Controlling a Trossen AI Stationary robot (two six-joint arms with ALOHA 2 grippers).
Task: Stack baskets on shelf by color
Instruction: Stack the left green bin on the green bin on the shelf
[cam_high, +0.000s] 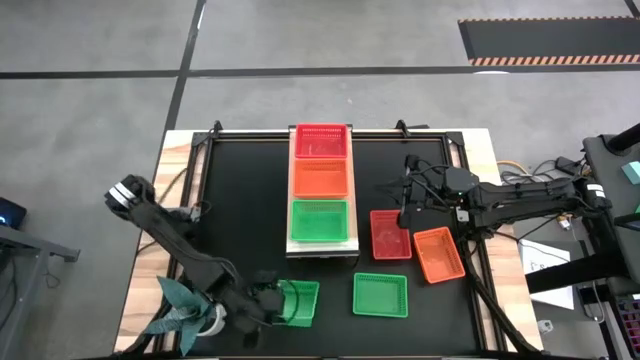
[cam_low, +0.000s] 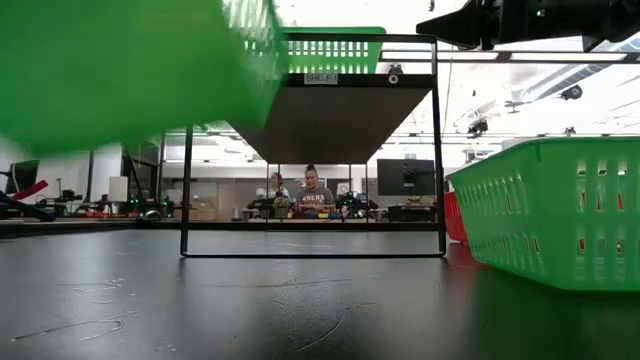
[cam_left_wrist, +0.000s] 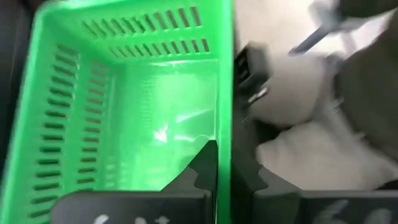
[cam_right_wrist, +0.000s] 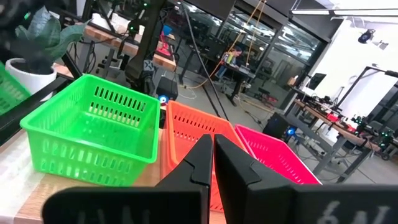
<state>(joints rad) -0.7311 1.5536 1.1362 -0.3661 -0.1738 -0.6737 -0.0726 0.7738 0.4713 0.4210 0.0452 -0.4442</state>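
Note:
The light-wood shelf (cam_high: 352, 245) carries three baskets in a row: crimson-pink (cam_high: 321, 141) at the far end, orange-red (cam_high: 320, 178) in the middle, green (cam_high: 319, 220) at the near end. A crimson-pink basket (cam_high: 390, 234), an orange-red one (cam_high: 438, 254) and a green one (cam_high: 380, 294) rest on their bottoms on the black table to the right of the shelf. My left gripper (cam_high: 262, 304) is near the table's near edge, shut on another green basket (cam_high: 297, 302). My right gripper (cam_right_wrist: 213, 155) hovers shut to the right of the shelf, above the table. My left gripper holds the green basket by one side wall (cam_left_wrist: 225, 112), with one finger (cam_left_wrist: 202, 165) inside the basket and the other (cam_left_wrist: 252, 177) outside. It comes at it from the table's left. In the low view the basket (cam_low: 120, 70) is lifted clear of the table.
A potted plant (cam_high: 185, 310) stands at the table's near left corner, beside the left arm. A black frame (cam_low: 438, 150) carries the shelf above the table. Bare black tabletop (cam_high: 240, 210) lies to the left of the shelf. People sit in the room beyond.

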